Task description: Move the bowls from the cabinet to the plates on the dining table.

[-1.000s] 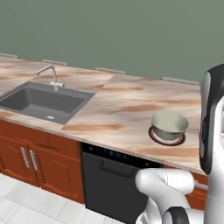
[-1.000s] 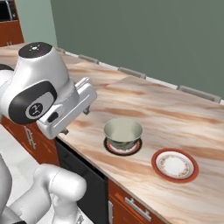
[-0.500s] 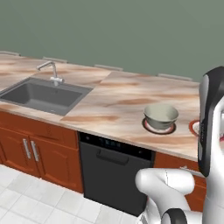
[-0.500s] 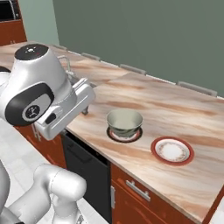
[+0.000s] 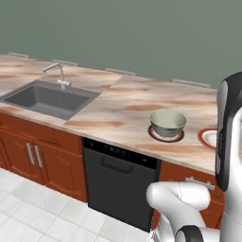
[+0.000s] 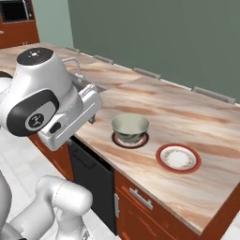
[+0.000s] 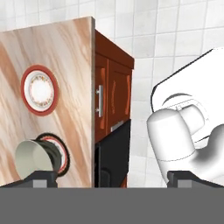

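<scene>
A shiny grey metal bowl with a cream inside rests on the black-rimmed plate on the dining table. Beside it lies the red-rimmed plate, with nothing on it. My gripper is open, its fingertips wide apart with nothing between them. It hangs off the table's front edge, away from the bowl. The cabinet is out of view.
A grey sink with a faucet is set into the counter to the left. Under the top are a black dishwasher and low wooden doors. White floor tiles lie below.
The whole picture has shifted in both base views, so the base has moved back from the counter. The bowl stays on its plate. The gripper stays open.
</scene>
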Available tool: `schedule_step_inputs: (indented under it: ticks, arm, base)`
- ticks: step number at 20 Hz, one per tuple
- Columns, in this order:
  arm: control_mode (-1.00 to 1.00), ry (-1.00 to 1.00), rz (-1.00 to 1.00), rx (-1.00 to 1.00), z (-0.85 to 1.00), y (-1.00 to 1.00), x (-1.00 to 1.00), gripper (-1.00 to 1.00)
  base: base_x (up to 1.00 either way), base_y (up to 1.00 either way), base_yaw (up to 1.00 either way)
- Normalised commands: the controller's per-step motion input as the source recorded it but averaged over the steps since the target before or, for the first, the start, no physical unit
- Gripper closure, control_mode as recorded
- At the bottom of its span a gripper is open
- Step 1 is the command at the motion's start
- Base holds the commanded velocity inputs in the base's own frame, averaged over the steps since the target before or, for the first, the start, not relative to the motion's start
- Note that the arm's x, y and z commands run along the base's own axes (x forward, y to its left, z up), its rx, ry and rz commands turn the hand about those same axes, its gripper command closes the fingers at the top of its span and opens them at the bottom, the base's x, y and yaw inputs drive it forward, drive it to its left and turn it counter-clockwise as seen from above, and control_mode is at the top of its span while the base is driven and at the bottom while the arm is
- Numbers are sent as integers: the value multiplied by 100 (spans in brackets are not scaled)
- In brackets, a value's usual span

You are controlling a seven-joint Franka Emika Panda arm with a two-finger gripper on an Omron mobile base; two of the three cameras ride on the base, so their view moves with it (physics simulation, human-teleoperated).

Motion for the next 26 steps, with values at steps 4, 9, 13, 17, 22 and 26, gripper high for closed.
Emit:
schedule_step_inputs:
  ticks: [4, 9, 13, 17, 22, 26]
  arm:
    - [100, 0, 0, 0, 0, 0, 0, -100]
    - [100, 0, 0, 0, 0, 0, 0, -100]
    - [100, 0, 0, 0, 0, 0, 0, -100]
    - [100, 0, 0, 0, 0, 0, 0, -100]
    - [100, 0, 0, 0, 0, 0, 0, -100]
    - [100, 0, 0, 0, 0, 0, 0, -100]
  base:
    - [-19, -20, 19]
    - [-10, -13, 22]
    - [-1, -3, 25]
    - [0, 0, 25]
    - [0, 0, 25]
    - [0, 0, 25]
